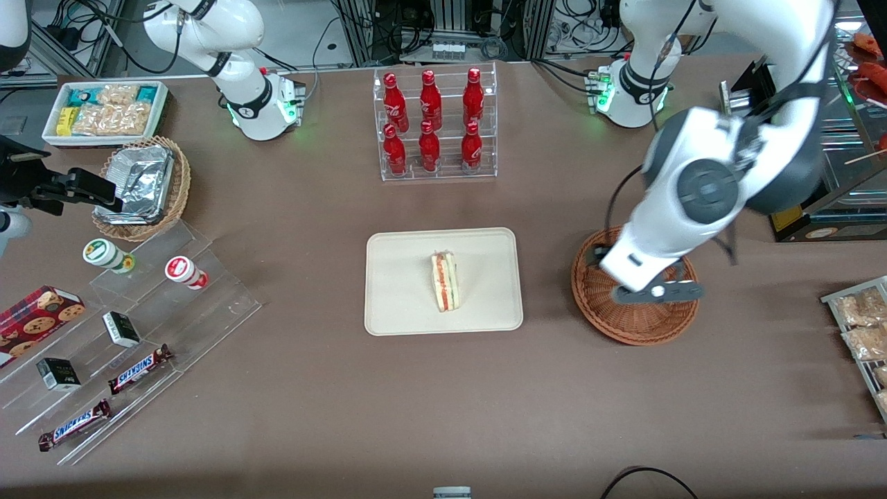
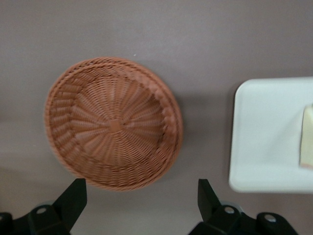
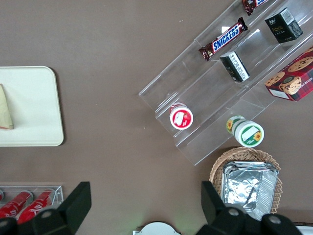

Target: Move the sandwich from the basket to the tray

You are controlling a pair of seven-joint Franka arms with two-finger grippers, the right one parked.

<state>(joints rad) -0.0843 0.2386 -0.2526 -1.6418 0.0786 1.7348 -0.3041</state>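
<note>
One sandwich (image 1: 444, 281) on tray (image 1: 402, 305); tool (image 1: 651, 291) above basket (image 1: 634, 329).

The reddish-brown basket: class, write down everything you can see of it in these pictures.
The basket is round, shallow and woven of reddish-brown wicker, its strands fanning out from a small centre to a thicker braided rim. It sits flat on the brown table, beside the tray and apart from it. Nothing lies inside it. The open gripper hangs above it, touching nothing.
</note>
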